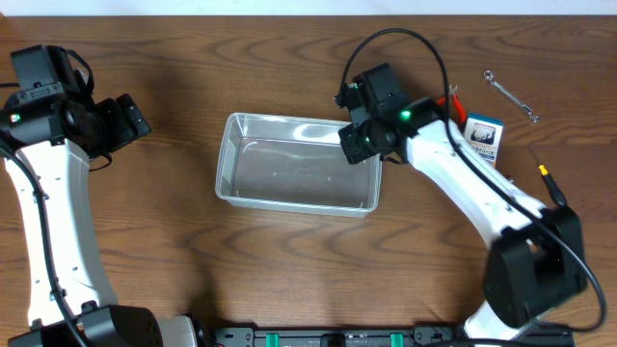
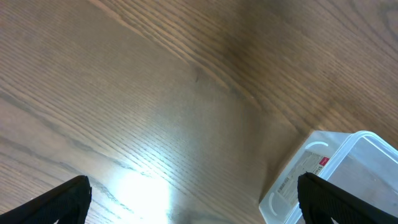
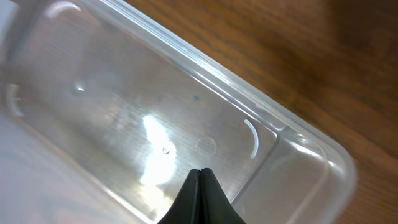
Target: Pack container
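1. The container (image 1: 280, 164) is found on the bench (image 1: 193, 280) at the middle of the overhead frame. Nothing is seen inside it, so packing is judged barely begun.
2. The right claw (image 1: 355, 146) is held over the container's right end, clenched, with nothing visible between its fingers.
3. The left claw (image 1: 141, 122) is seen at the upper left, released and empty.
4. A wrench (image 1: 511, 96), a small box (image 1: 482, 137) and a red-handled tool (image 1: 451, 99) lie at the upper right, yet to be packed.
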`<state>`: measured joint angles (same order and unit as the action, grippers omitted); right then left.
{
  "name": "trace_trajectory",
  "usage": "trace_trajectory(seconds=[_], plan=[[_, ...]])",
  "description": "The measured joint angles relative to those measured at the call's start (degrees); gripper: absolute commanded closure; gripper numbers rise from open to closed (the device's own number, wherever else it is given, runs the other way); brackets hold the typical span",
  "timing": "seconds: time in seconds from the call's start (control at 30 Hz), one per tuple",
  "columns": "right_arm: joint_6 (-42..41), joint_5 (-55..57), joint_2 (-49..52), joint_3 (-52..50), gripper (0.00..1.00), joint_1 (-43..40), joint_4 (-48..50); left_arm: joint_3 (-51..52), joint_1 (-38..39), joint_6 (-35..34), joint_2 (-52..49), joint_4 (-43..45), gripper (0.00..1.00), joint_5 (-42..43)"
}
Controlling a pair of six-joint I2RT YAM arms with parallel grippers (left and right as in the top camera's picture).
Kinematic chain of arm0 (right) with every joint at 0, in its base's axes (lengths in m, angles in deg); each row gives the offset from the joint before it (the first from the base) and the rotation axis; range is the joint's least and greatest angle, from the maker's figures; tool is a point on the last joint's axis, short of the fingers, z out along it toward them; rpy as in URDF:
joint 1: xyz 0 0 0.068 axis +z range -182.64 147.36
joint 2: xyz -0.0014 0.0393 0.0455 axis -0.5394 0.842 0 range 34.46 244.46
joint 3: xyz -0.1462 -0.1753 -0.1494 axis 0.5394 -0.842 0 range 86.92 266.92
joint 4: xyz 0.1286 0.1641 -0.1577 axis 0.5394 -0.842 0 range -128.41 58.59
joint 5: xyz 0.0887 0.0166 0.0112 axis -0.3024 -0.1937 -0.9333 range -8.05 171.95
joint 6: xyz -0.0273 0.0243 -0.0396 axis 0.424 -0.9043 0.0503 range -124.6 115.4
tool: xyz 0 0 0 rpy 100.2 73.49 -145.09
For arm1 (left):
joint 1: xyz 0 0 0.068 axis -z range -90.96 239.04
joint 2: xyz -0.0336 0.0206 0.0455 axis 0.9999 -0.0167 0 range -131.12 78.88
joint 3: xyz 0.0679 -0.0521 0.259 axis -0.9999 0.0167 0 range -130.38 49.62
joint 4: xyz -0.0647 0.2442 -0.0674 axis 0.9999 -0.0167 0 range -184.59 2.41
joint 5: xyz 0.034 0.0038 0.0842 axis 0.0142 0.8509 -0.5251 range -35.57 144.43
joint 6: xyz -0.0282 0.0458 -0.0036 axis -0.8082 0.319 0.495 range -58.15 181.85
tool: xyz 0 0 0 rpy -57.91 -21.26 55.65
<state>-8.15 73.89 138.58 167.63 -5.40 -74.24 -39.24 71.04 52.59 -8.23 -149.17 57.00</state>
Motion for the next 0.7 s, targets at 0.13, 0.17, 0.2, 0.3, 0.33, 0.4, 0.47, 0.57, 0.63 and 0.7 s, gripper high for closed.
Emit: trace_trajectory(seconds=[0.13, 0.17, 0.2, 0.3, 0.33, 0.4, 0.47, 0.57, 0.63, 0.7], plan=[[0.7, 1.2, 3.7, 0.1, 0.99, 0.0, -0.3, 0.0, 0.0, 0.0, 0.0, 0.0, 0.02, 0.0], [0.8, 1.7, 4.3, 0.1, 0.99, 0.0, -0.3, 0.0, 0.0, 0.0, 0.0, 0.0, 0.02, 0.0], [0.9, 2.2, 4.9, 0.1, 0.99, 0.0, -0.2, 0.0, 0.0, 0.0, 0.0, -0.1, 0.02, 0.0], [1.1, 4.8, 5.7, 0.1, 0.99, 0.0, 0.1, 0.0, 0.0, 0.0, 0.0, -0.4, 0.02, 0.0], [1.1, 5.8, 5.8, 0.1, 0.99, 0.0, 0.5, 0.0, 0.0, 0.0, 0.0, -0.5, 0.02, 0.0], [1.2, 7.5, 5.8, 0.2, 0.99, 0.0, 1.6, 0.0, 0.0, 0.0, 0.0, -0.7, 0.02, 0.0], [1.2, 8.8, 5.8, 0.2, 0.99, 0.0, 2.6, 0.0, 0.0, 0.0, 0.0, -0.9, 0.02, 0.0], [1.2, 10.7, 5.8, 0.2, 0.99, 0.0, 3.8, 0.0, 0.0, 0.0, 0.0, -1.1, 0.02, 0.0], [1.2, 11.6, 5.8, 0.2, 0.99, 0.0, 4.5, 0.0, 0.0, 0.0, 0.0, -1.2, 0.02, 0.0], [1.2, 12.3, 5.8, 0.2, 0.99, 0.0, 5.3, 0.0, 0.0, 0.0, 0.0, -1.2, 0.02, 0.0]])
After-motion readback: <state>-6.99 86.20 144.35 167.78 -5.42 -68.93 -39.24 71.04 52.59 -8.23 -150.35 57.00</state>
